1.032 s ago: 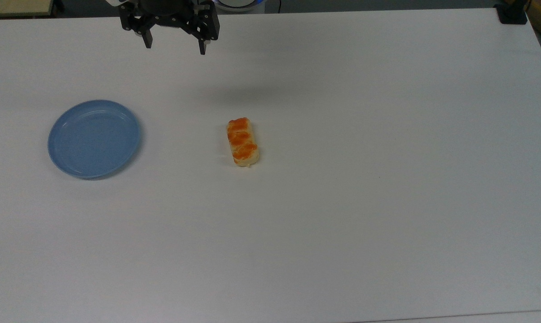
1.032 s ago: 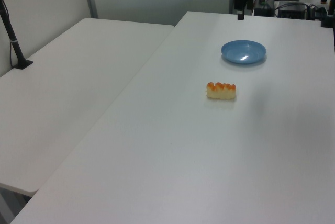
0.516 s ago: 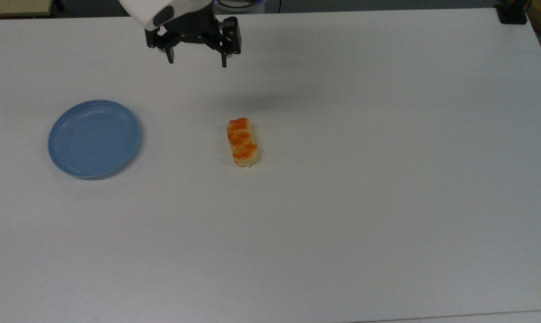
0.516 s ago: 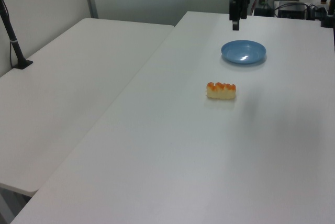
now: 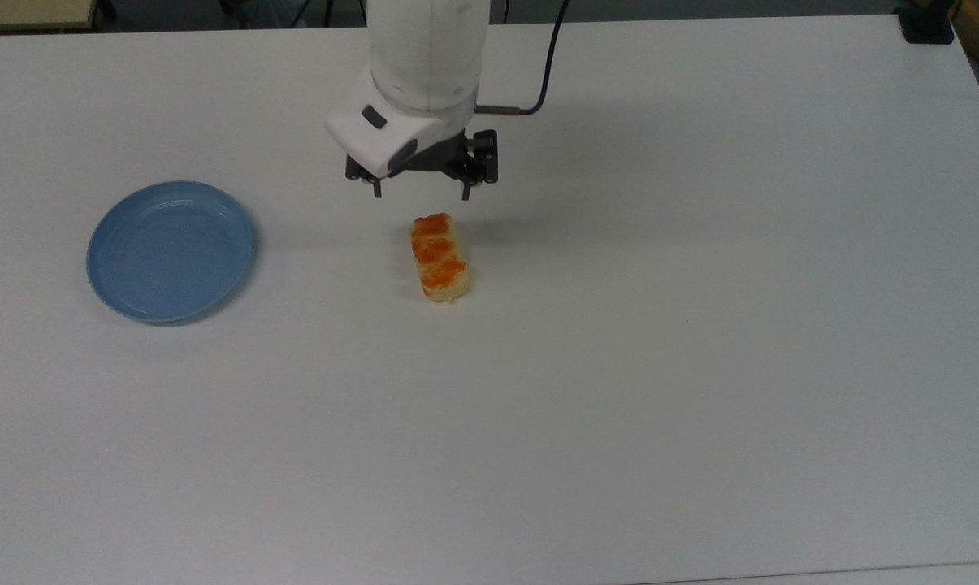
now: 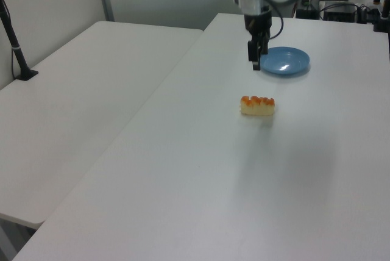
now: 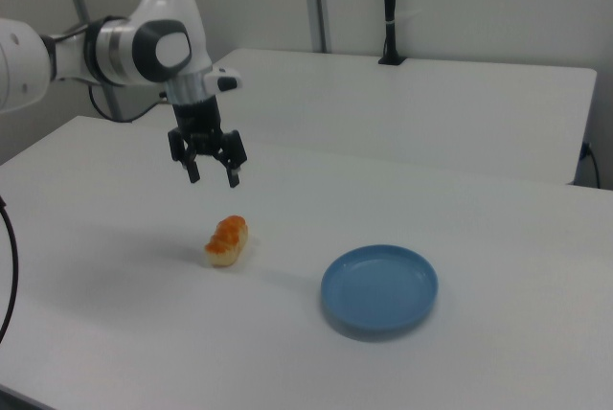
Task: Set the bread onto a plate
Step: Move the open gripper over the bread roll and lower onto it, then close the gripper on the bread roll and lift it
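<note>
Since a second ago my gripper [image 5: 421, 193] has swung from the top edge of the top view down toward frame centre, while nothing on the table has shifted. My target, the small oblong pale-yellow bread [image 5: 439, 257] with its orange-brown glazed stripes, lies flat on the white table [image 5: 700, 366] a little left of centre in the top view, untouched and alone. Its long axis runs nearly up-and-down the top view, tilted slightly so the lower end leans to the top view's right. My two black fingers are spread wide and carry nothing; in the right view [image 7: 211, 175] they hang well above the bun [image 7: 226, 240], pointing down, so I judge I am on the approach, with the descent already begun.

What the next move turns on: in the top view the bread sits just below my fingertips and a touch to the right, and my fingers open across the frame, left to right. That gap runs across the bun's short width, so I reckon I need little wrist turn, only to travel over its middle and lower.

Round light-blue plastic plate [image 5: 170, 250], shallow with a raised rim, waits at the left of the top view, well apart from the bread, and holds nothing. In the left view it lies beyond the bun [image 6: 258, 105], toward the upper right [image 6: 283, 61]
</note>
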You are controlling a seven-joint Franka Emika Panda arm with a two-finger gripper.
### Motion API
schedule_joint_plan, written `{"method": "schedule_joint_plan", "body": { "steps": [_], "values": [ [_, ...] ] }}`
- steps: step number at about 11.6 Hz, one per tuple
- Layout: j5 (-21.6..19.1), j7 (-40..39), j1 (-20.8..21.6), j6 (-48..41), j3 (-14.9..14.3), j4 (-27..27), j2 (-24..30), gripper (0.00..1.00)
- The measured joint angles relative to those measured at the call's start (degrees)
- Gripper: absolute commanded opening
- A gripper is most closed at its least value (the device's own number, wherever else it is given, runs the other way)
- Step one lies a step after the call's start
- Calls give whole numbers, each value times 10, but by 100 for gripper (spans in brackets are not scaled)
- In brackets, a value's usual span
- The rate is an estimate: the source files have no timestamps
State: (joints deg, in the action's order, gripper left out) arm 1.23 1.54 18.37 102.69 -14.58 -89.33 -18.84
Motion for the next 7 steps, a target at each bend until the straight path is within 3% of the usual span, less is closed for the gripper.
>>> {"method": "schedule_joint_plan", "body": {
  "steps": [7],
  "values": [
    [33, -13, 32, 88, 0, -60, -76, 99]
  ]
}}
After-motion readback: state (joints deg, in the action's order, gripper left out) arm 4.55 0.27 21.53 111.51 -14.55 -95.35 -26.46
